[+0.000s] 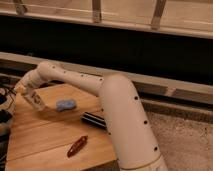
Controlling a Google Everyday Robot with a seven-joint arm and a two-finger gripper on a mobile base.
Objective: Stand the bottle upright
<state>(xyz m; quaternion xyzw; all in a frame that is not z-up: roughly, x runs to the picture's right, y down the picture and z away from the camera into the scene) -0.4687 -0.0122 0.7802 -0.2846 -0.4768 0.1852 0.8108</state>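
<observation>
My gripper [29,93] is at the far left end of the white arm, over the left part of the wooden table [45,135]. It is shut on the bottle [37,101], a small clear plastic one. The bottle hangs tilted, its lower end pointing down and to the right, just above the table top. Its cap end is hidden in the gripper. The blue object [66,104] lies on the table a little to the right of the bottle.
A dark can [95,120] lies on its side beside the arm's thick segment. A red-brown oblong thing [77,146] lies near the table's front edge. Dark cables [5,97] hang off the left edge. A dark wall with a ledge runs behind.
</observation>
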